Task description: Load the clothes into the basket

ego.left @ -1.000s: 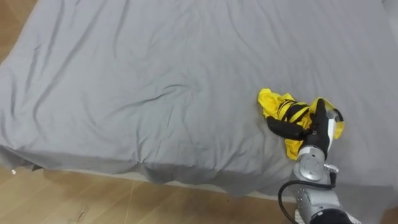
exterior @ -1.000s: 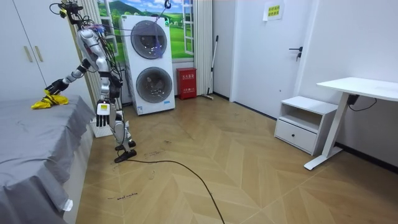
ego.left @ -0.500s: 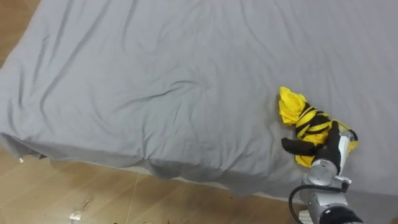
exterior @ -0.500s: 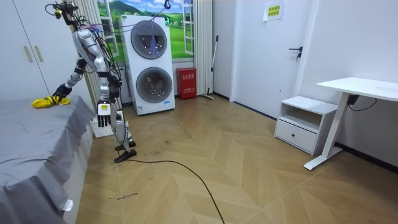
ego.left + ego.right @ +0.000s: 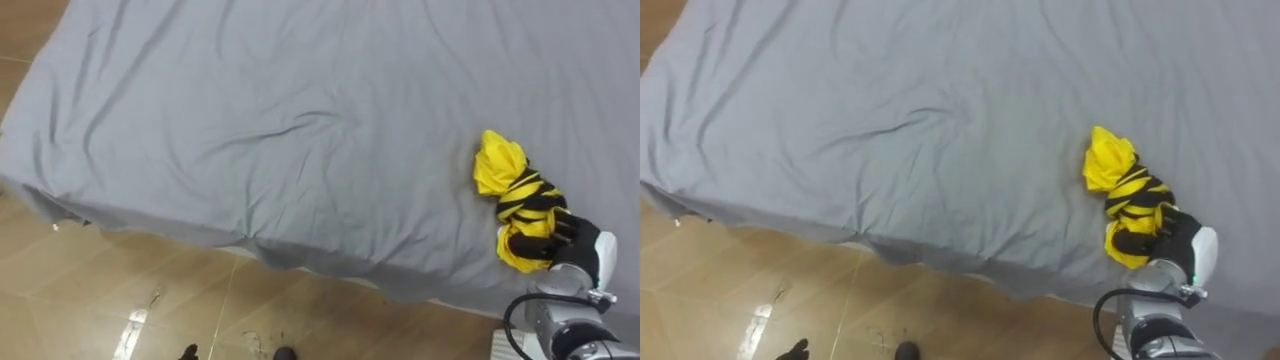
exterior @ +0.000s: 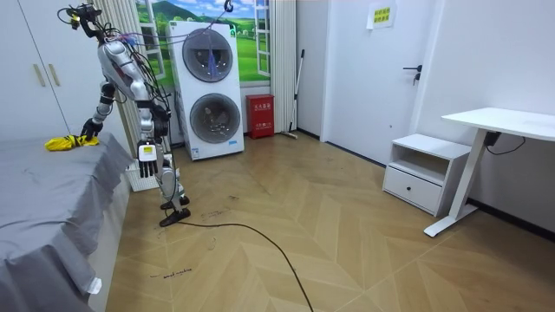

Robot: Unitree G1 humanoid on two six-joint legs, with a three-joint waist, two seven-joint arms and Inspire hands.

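A crumpled yellow garment with black stripes lies on the grey bed, close to the near edge at the right. My right hand comes in from the lower right. Its dark fingers are curled into the near end of the cloth. The right eye view shows the same hold, hand on garment. In the room view I stand at the bed's side, right arm stretched down to the garment. My left hand hangs at my side with straight fingers.
The wrinkled sheet stretches wide to the left of the garment. The bed's edge drops to a wooden floor. Behind me stand stacked washing machines. A white desk and a low cabinet stand on the room view's right.
The eye view has shifted, so the bed edge and floor show more. My right hand has drawn back toward the bed's edge and its fingers have curled into the garment, which is now bunched tighter.
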